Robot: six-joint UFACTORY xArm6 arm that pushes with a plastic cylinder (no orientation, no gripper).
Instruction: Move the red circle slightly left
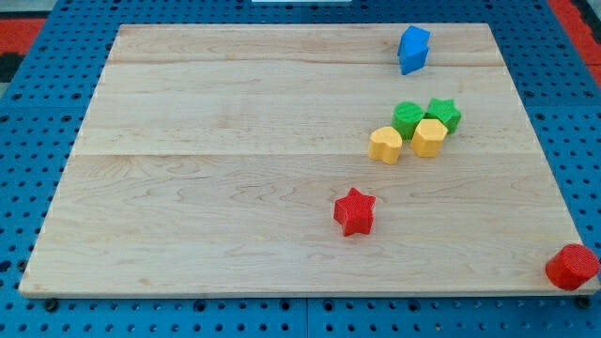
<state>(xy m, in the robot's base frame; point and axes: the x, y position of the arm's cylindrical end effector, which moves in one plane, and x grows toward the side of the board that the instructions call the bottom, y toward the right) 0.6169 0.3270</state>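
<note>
Camera view: red circle (571, 266) sits off the table's (235, 188) bottom-right corner, unmoved it seems; my tip isn't visible.

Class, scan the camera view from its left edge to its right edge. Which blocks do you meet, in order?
Red star → yellow heart-like block → blue block → red circle. The green pair and the other yellow block overlap, so they are left out. My tip is not in view.
</note>
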